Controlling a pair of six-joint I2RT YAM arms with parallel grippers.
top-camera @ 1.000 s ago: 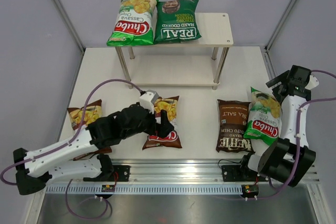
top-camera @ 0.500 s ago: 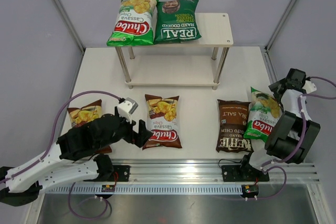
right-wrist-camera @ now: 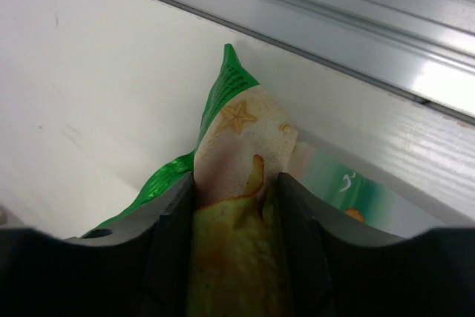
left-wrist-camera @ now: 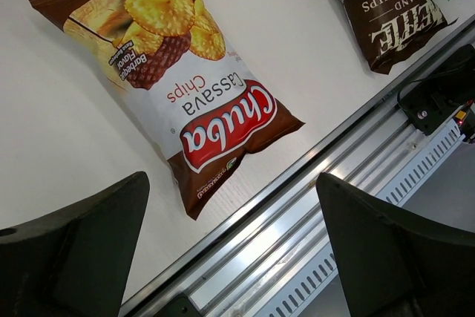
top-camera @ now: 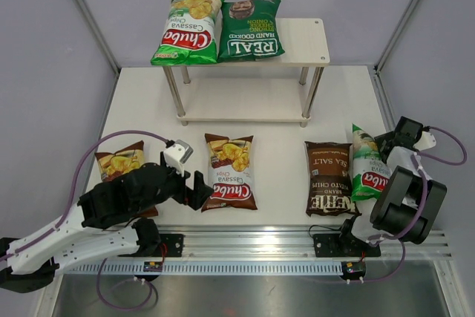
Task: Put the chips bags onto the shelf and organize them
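The shelf (top-camera: 304, 38) stands at the back, with a light-green Chuba chips bag (top-camera: 185, 29) and a dark-green REAL bag (top-camera: 251, 31) flat on its top board. My right gripper (top-camera: 387, 146) (right-wrist-camera: 236, 183) is shut on the top end of another light-green Chuba bag (top-camera: 369, 167) (right-wrist-camera: 241, 135), which is squeezed narrow between the fingers. A dark-brown Kettle bag (top-camera: 329, 177) (left-wrist-camera: 390, 20) lies beside it. A brown Chuba bag (top-camera: 231, 172) (left-wrist-camera: 193, 87) lies flat mid-table. My left gripper (top-camera: 194, 187) (left-wrist-camera: 231, 180) hangs open and empty just short of its near corner. A second brown bag (top-camera: 119, 161) is partly hidden under the left arm.
A metal rail (top-camera: 252, 239) (left-wrist-camera: 334, 206) runs along the table's near edge below both arm bases. The shelf's lower board (top-camera: 241, 102) has nothing on it. Grey walls close in both sides, and the right gripper works close to the right wall frame (right-wrist-camera: 334, 12).
The right gripper came down onto the light-green bag's top end and closed on it, pinching the bag narrower. The left arm pulled back from the brown bag towards the near left.
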